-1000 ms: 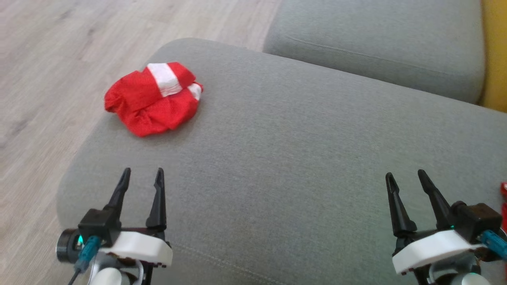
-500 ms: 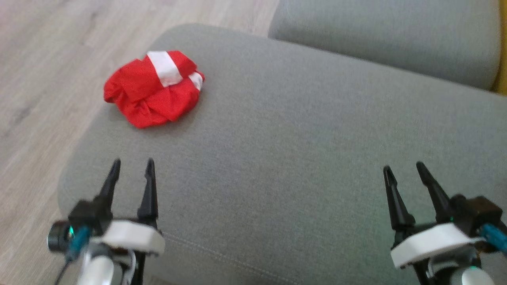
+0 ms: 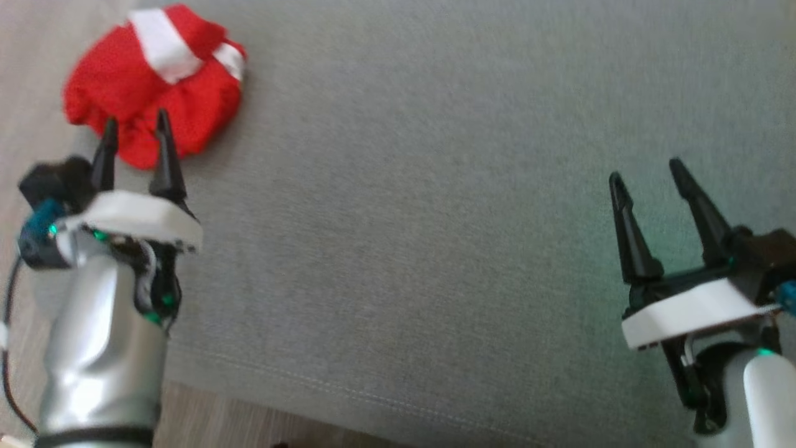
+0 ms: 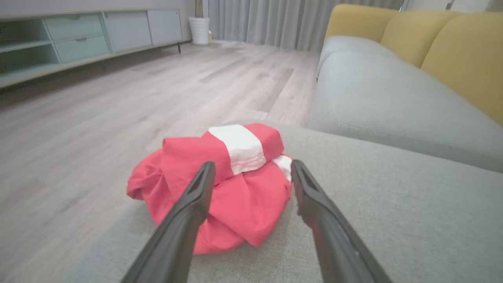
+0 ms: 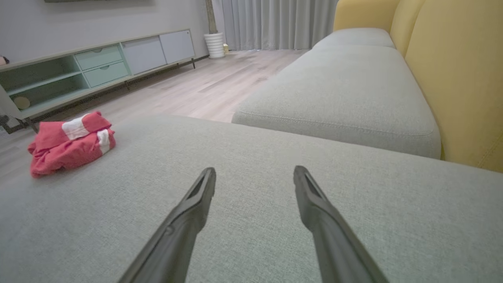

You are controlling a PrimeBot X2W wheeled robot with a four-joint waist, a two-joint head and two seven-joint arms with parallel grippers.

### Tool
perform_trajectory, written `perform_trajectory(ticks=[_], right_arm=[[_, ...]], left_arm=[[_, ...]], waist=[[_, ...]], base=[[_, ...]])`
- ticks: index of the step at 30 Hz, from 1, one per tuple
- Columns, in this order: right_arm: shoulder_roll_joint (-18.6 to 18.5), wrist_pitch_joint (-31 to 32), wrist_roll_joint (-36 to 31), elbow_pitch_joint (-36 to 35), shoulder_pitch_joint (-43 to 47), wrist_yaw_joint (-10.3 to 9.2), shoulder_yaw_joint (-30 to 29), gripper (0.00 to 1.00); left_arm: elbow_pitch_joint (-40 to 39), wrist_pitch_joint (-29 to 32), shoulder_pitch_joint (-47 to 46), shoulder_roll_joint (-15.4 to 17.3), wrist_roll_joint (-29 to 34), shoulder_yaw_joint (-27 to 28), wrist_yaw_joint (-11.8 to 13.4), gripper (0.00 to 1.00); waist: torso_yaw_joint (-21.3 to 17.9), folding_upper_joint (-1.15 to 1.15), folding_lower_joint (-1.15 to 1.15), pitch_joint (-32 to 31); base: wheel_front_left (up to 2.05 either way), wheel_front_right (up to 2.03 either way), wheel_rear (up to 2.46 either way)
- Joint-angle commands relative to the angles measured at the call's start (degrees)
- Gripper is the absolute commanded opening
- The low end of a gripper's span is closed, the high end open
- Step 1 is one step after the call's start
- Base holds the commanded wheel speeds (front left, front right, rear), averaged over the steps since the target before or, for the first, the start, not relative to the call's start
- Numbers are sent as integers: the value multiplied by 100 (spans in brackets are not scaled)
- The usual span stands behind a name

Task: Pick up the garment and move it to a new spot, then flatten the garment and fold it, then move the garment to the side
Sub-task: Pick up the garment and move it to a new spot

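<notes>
Red garment (image 3: 149,81) with a white band is seen bunched at the upper left of the head view, on the grey cushion (image 3: 435,218), close to its edge. At left, the left gripper (image 3: 137,121) is held with fingers fully apart, nothing gripped; tips are lined up over the garment's near side, contact cannot be told. At lower right, the right gripper (image 3: 647,171) is likewise parted and empty, well apart from the garment.

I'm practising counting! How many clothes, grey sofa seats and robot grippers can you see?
Crumpled red garment with white bands: 1
Grey fabric sofa seat cushions: 2
Robot grippers with dark fingers, left gripper and right gripper: 2
Total: 5
</notes>
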Motion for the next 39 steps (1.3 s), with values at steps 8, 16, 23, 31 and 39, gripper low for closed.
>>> perform_trajectory(ticks=[8,16,23,31,39], right_arm=[[-148,1,-5,-260,-470,39,264,100],[-106,-111,75,-136,-502,39,179,100],[-27,-307,98,-26,-490,39,52,100],[69,-546,131,278,-248,39,-89,100],[148,-754,239,576,194,39,-172,100]], left_arm=[[2462,29,-1473,481,-254,494,-195,100],[3620,72,-1983,610,-350,476,-435,0],[2589,-26,-1711,780,-215,774,-228,0],[213,-28,-92,395,171,1492,-150,0],[-1364,-29,1489,-80,715,1542,-137,0]], waist=[[-551,0,0,960],[-655,0,0,985],[-693,0,0,663],[-809,0,0,-160],[-961,0,0,-1117]], base=[[0,0,0],[0,0,0],[0,0,0],[0,0,0],[0,0,0]])
